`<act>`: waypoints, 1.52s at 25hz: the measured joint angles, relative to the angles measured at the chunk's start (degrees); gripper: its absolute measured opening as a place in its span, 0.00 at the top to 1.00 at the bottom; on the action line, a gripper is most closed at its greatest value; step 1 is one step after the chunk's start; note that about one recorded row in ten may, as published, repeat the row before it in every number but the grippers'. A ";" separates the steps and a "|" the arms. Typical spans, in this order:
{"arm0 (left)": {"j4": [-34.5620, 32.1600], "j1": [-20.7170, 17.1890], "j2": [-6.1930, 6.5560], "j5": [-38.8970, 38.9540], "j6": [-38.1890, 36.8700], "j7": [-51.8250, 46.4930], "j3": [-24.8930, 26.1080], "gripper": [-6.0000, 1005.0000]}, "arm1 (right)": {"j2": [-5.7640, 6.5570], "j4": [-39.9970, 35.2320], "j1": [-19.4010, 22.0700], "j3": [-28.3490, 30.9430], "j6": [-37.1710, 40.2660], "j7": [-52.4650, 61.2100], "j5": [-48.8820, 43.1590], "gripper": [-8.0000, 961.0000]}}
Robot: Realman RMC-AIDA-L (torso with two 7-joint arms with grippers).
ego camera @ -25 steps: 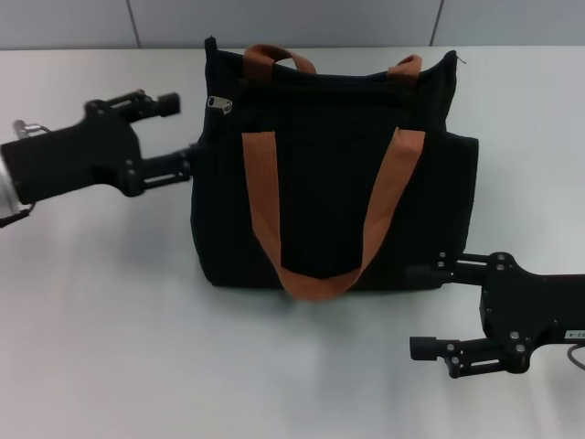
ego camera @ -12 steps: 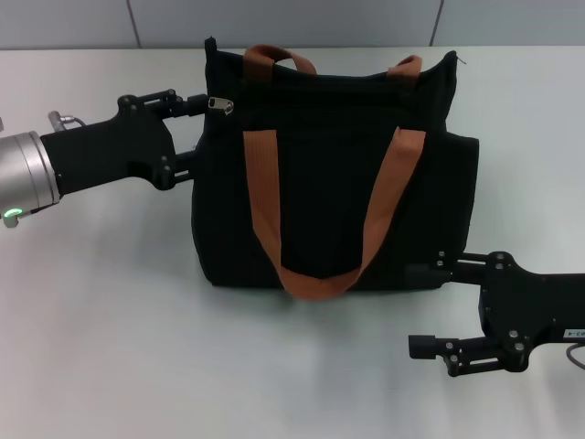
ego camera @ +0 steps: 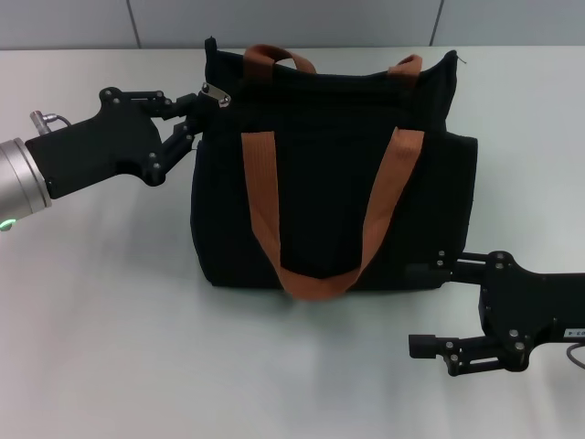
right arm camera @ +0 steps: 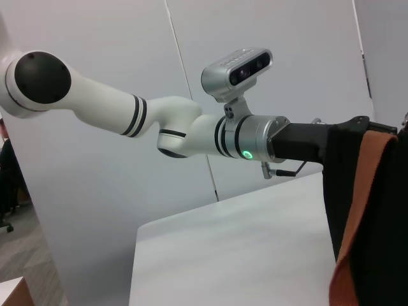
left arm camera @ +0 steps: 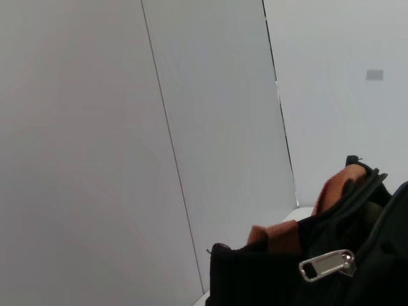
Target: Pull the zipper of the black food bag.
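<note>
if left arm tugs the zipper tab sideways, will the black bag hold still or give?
The black food bag is likely soft fabric: its top edge sags between corners. It will probably give before the zipper runs. The left gripper is at the tab. The right gripper, at the bag's lower corner, may steady it.

Overhead head view; low wrist views

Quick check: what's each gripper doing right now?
Left gripper: at the black food bag's top corner, fingers beside the zipper; grip cannot be told.
Right gripper: open, holding nothing.
</note>
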State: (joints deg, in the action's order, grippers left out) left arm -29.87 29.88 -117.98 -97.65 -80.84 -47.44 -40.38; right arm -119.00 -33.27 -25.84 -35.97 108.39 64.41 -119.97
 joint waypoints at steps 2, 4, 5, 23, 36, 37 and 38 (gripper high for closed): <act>-0.01 -0.12 0.00 0.04 -0.45 0.01 0.15 0.69 | 0.00 0.00 0.00 0.03 0.00 0.01 0.00 0.14; -0.14 -0.22 -0.05 0.06 -0.90 0.02 0.28 0.80 | 0.00 -0.01 0.00 0.03 -0.03 0.01 0.00 0.14; -0.18 -0.26 -0.07 0.06 -1.06 0.02 0.33 0.86 | 0.00 -0.02 -0.02 0.03 -0.03 0.01 0.01 0.14; 1.03 -1.53 -0.67 3.65 -1.96 3.79 0.52 0.97 | 1.66 -1.39 -5.26 0.05 7.27 23.10 20.09 0.14; 2.87 -2.05 -0.71 6.78 -4.76 6.87 0.21 0.97 | 2.09 -3.23 -13.75 -0.94 -1.97 33.80 20.02 0.14; 2.90 -2.05 -0.70 6.78 -4.81 6.89 0.16 0.97 | 2.11 -3.40 -14.27 -1.24 -2.57 34.37 19.98 0.14; 2.94 -2.04 -0.70 6.78 -4.96 7.09 0.13 0.97 | 2.27 -3.70 -15.55 -2.37 -3.97 35.31 19.91 0.14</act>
State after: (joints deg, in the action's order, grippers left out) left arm -26.93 27.84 -118.68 -90.87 -85.79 -40.35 -40.26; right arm -116.73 -36.97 -41.39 -38.35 104.43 99.72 -100.06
